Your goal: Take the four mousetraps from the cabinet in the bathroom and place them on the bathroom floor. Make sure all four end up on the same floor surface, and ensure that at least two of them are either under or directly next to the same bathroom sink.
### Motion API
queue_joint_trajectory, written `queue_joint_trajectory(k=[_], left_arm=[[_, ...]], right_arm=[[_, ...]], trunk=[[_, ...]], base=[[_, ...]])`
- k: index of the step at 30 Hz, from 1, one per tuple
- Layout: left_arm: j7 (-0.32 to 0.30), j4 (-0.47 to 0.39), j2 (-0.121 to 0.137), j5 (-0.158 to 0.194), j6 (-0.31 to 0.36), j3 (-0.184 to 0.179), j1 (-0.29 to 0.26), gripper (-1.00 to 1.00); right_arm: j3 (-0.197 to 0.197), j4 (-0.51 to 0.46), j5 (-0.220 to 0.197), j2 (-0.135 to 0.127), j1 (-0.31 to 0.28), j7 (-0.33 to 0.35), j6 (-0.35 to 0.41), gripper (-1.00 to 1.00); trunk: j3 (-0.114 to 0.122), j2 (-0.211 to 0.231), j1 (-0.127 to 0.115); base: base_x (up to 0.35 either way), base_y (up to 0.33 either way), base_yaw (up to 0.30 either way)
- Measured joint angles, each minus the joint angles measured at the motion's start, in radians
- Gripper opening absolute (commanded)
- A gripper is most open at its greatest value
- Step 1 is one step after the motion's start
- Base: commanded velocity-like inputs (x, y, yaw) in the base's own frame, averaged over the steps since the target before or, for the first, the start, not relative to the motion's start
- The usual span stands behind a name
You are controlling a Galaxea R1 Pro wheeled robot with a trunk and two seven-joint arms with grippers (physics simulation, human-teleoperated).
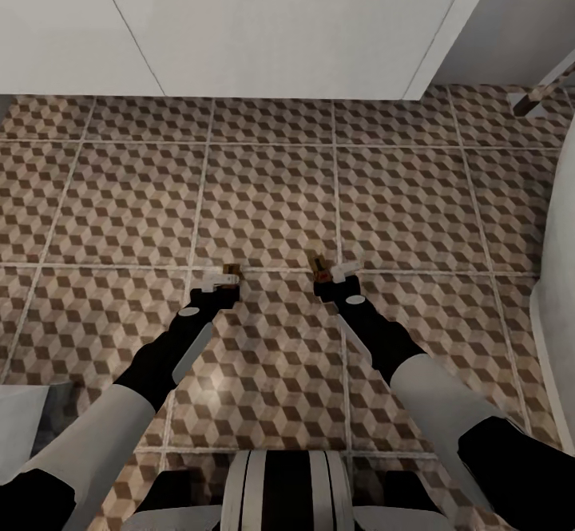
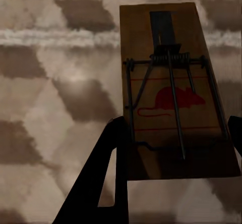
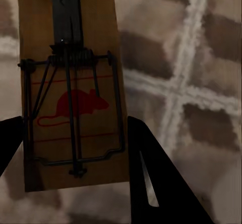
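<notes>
Traps are out of the cabinet: left gripper (image 1: 226, 276) clamps one trap (image 2: 174, 90), right gripper (image 1: 329, 272) another (image 3: 70, 90), both jaws closed on them above the floor (image 1: 263, 196). None lies down yet, so placing remains.

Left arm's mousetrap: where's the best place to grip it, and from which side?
Grip the mousetrap across its two long edges at the wooden end, coming in along its length from that end, as the left gripper seems to do now. The board is flat and narrow, so its edges fit between the fingers. The spring and metal plate sit farther along, so this end probably keeps the fingers off them.
</notes>
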Motion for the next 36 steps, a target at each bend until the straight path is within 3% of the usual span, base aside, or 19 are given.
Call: queue_joint_trajectory(k=[8, 28, 36], left_arm=[[0.0, -0.004, 0.0, 0.0, 0.0, 0.0, 0.0, -1.0], [0.0, -0.027, 0.0, -0.001, -0.002, -0.011, 0.009, -1.0], [0.002, -0.108, 0.018, -0.018, -0.114, -0.039, 0.025, -1.0]], right_arm=[[0.0, 0.013, 0.001, 0.0, 0.0, 0.0, -0.032, -1.0], [0.0, 0.026, 0.003, 0.002, 0.0, 0.0, -0.037, -1.0], [-0.001, 0.025, 0.003, 0.006, 0.0, 0.001, -0.104, -1.0]], trunk=[[-0.041, -0.002, 0.004], [-0.042, -0.002, 0.004], [-0.042, -0.002, 0.004]], base=[[0.0, 0.0, 0.0], [0.0, 0.0, 0.0], [0.0, 0.0, 0.0]])
